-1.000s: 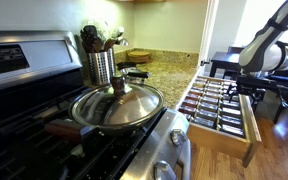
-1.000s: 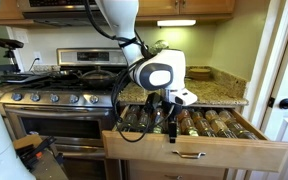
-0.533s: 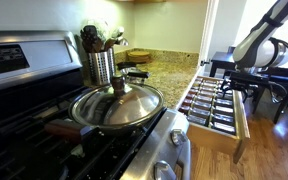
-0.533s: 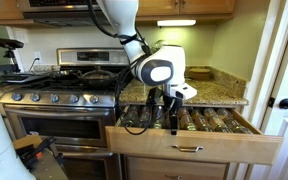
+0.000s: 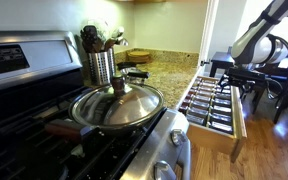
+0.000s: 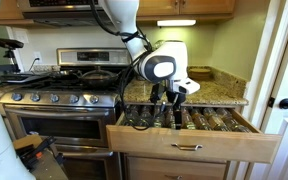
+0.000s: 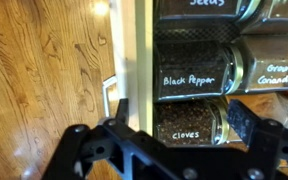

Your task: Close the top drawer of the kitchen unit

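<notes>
The top drawer (image 6: 194, 147) stands pulled out, with rows of spice jars (image 6: 219, 121) lying inside it. The gripper (image 6: 169, 118) hangs just above the drawer's stove-side half; the stove (image 6: 59, 100) stands beside the drawer.

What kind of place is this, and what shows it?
Most likely a home kitchen: a gas stove with a lidded pan, a granite countertop, and an open drawer of spice jars labelled Black Pepper and cloves.

The top drawer (image 6: 194, 147) sits further in than a second ago. Its front panel is nearer the stove (image 6: 59, 100) line in both exterior views. The gripper (image 6: 170, 108) moves with it, back toward the unit and slightly higher.
</notes>
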